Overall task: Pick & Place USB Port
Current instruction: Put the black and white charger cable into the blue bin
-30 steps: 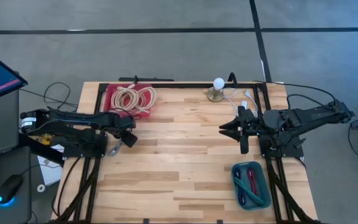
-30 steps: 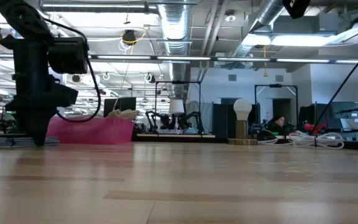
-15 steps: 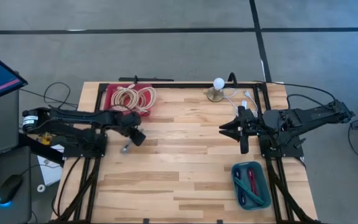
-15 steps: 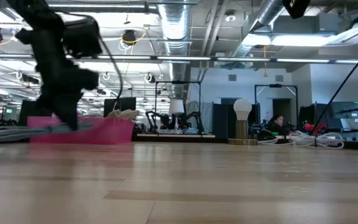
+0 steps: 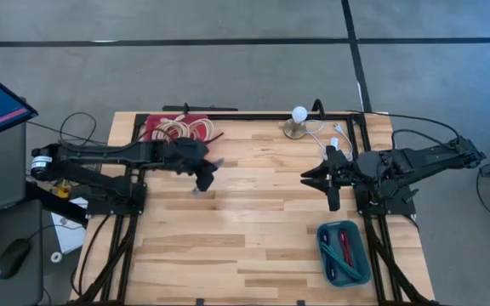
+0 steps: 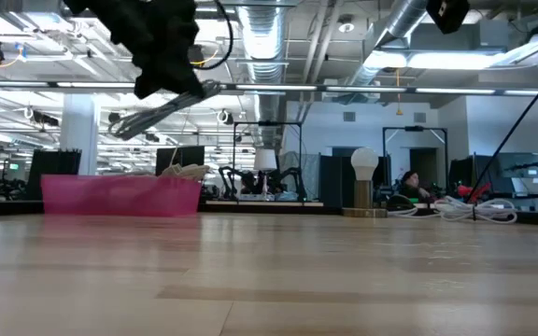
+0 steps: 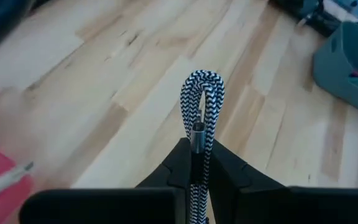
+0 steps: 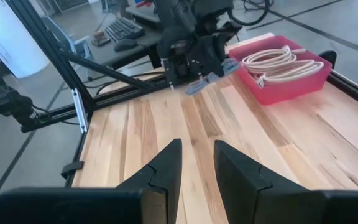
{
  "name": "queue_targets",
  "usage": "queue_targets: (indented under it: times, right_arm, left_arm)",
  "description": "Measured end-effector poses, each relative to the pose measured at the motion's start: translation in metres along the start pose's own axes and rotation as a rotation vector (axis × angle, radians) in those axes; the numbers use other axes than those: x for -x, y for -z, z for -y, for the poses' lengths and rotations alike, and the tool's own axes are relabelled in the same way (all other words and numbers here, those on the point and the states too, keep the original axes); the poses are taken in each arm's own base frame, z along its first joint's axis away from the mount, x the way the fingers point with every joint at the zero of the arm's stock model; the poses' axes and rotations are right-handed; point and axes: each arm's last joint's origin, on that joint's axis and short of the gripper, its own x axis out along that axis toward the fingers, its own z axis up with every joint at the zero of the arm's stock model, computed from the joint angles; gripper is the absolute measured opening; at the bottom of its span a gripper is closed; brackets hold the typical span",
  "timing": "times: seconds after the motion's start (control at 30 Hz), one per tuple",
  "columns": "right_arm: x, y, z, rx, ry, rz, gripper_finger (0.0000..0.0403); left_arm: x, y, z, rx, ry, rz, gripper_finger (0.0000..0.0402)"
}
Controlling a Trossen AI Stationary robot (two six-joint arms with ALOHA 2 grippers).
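I've got the left gripper clenched on the cable, a braided black-and-white loop pinched near its metal plug and lifted clear of the table so it won't drag. It's at 4 o'clock of the pink bin. Teal bin sits at 5 o'clock. Right gripper waits, fingers parted. No readable labels.

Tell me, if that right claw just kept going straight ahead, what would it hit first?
Probably the left gripper, shut on a braided cable above the table. The open right gripper points across bare wood towards it; the pink bin sits off to one side. Depth is uncertain.
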Motion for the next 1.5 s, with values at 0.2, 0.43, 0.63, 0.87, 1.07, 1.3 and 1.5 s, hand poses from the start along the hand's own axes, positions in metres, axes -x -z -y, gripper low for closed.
queue_targets:
  times: [0.2, 0.43, 0.63, 0.87, 1.07, 1.3, 1.5]
  right_arm:
    - [0.0, 0.0, 0.0, -0.01, -0.002, 0.004, 0.0087]
    - [0.0, 0.0, 0.0, -0.037, 0.004, 0.005, 0.0087]
    - [0.0, 0.005, 0.002, -0.077, 0.029, -0.044, 0.0087]
    - [-0.016, 0.012, 0.0, -0.143, 0.071, -0.099, 0.0087]
    - [-0.041, 0.018, 0.006, -0.12, 0.247, -0.099, 0.009]
    - [-0.069, 0.017, 0.008, -0.102, 0.266, -0.055, 0.0151]
    - [-0.086, 0.012, 0.001, -0.035, 0.211, 0.029, 0.0211]
  left_arm:
    - [-0.012, -0.01, 0.005, -0.02, 0.011, 0.036, 0.0026]
    - [-0.044, -0.033, 0.029, -0.11, 0.103, 0.068, 0.0026]
    - [-0.041, -0.066, 0.057, -0.223, 0.17, 0.167, 0.0026]
    - [-0.023, -0.092, 0.078, -0.25, 0.341, 0.329, 0.0026]
    - [-0.023, -0.096, 0.082, -0.258, 0.409, 0.364, 0.0026]
    - [-0.021, -0.099, 0.083, -0.259, 0.433, 0.405, 0.0026]
    - [-0.02, -0.101, 0.084, -0.257, 0.451, 0.423, 0.0026]
